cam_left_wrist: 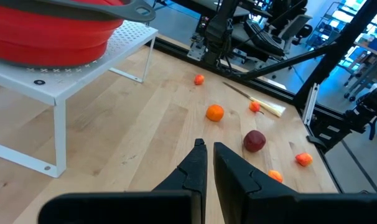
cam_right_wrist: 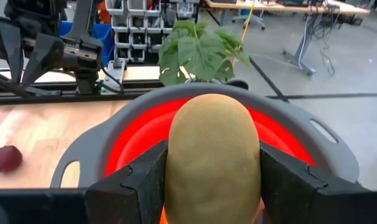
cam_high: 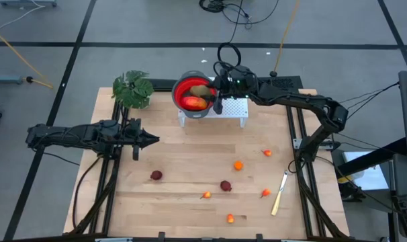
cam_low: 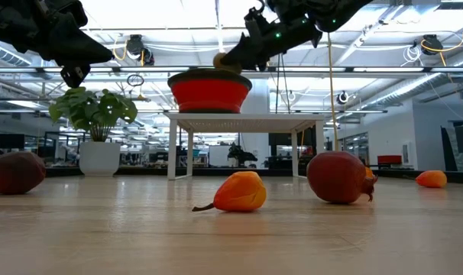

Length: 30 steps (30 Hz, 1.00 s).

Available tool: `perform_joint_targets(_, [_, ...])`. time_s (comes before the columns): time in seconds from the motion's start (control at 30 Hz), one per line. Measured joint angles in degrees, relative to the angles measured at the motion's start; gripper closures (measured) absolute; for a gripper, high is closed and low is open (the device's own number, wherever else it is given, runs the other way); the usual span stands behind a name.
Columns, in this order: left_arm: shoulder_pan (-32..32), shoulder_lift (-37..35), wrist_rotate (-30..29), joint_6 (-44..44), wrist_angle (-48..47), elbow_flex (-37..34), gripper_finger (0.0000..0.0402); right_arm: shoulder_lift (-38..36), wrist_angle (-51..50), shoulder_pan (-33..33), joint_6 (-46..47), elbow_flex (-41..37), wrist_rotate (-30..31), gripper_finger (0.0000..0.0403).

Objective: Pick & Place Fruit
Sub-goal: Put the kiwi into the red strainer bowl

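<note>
Clamped between the right gripper's [cam_right_wrist: 211,177] fingers, an olive-brown fruit [cam_right_wrist: 212,155] hangs over the red bowl [cam_right_wrist: 123,140]. Released off-centre, it could strike the rim ahead and roll off. Left gripper [cam_left_wrist: 207,163] waits, nearly closed, empty.

right gripper [cam_high: 217,86] over red bowl [cam_high: 193,94] on white stand [cam_high: 234,109], far centre | left gripper [cam_high: 150,140] left, mid-table | plant [cam_high: 132,88] far left | knife [cam_high: 279,193] near right | fruits scattered near: dark red [cam_high: 156,175], orange [cam_high: 238,165]
</note>
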Motion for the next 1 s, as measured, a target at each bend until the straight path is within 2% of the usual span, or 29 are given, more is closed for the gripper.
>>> perform_joint_targets(0.7, [0.00,0.00,0.00,0.00,0.01,0.00,0.0376,0.00,-0.33,0.39,2.34,0.05,-1.72,0.0203])
perform_joint_targets(0.9, [0.00,0.00,0.00,0.00,0.00,0.00,0.0376,-0.02,3.08,0.48,4.88,0.07,-6.92,0.0202])
perform_joint_targets(1.0, [0.00,0.00,0.00,0.00,0.00,0.00,0.0376,-0.02,3.32,0.97,5.74,0.07,-7.45,0.0202])
